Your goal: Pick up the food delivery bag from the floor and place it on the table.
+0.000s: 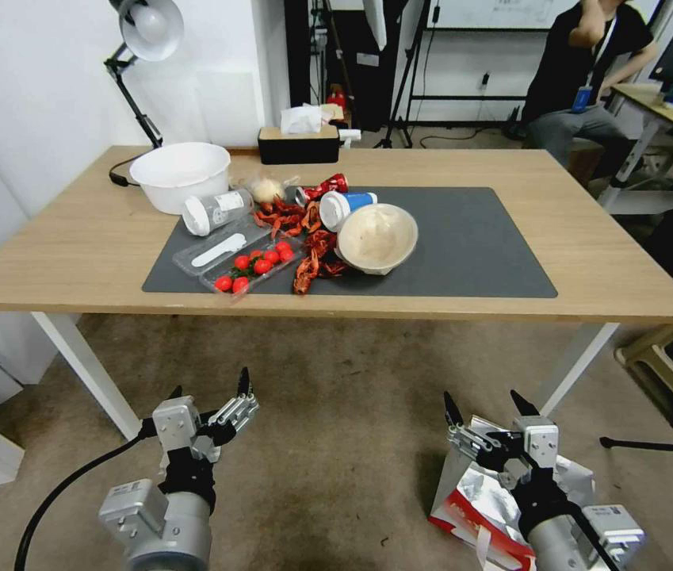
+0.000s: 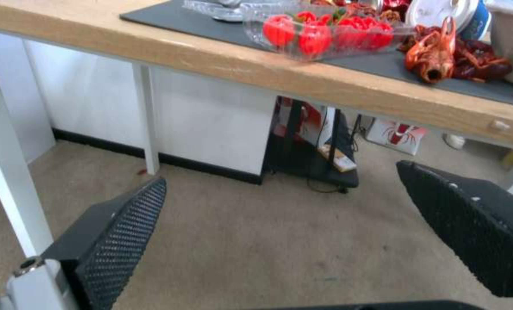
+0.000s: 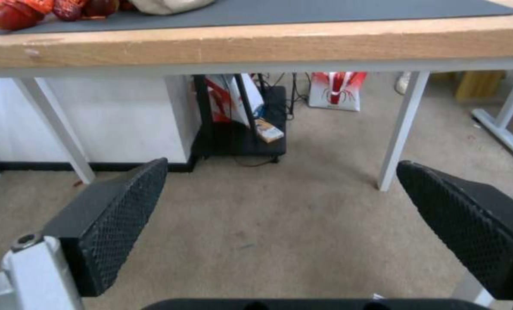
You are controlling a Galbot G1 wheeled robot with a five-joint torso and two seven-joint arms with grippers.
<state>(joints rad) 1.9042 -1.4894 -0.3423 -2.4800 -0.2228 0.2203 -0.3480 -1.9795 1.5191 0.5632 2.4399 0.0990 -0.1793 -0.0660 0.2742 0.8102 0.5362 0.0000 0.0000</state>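
Note:
The food delivery bag lies on the carpet at the lower right, its silver foil lining open upward and a red side and white strap showing. My right gripper hovers just above the bag's near-table edge, open and holding nothing; in the right wrist view its fingers stand wide apart over bare carpet. To the left, my left gripper is also open and empty above the floor, with fingers spread. The light-wood table with its dark grey mat stands just ahead of both grippers.
The mat's left half holds a white-lidded jar, a tomato tray, crayfish shells, a paper bowl and a cup. White table legs flank the floor space. Another red-and-white bag stands beyond the table.

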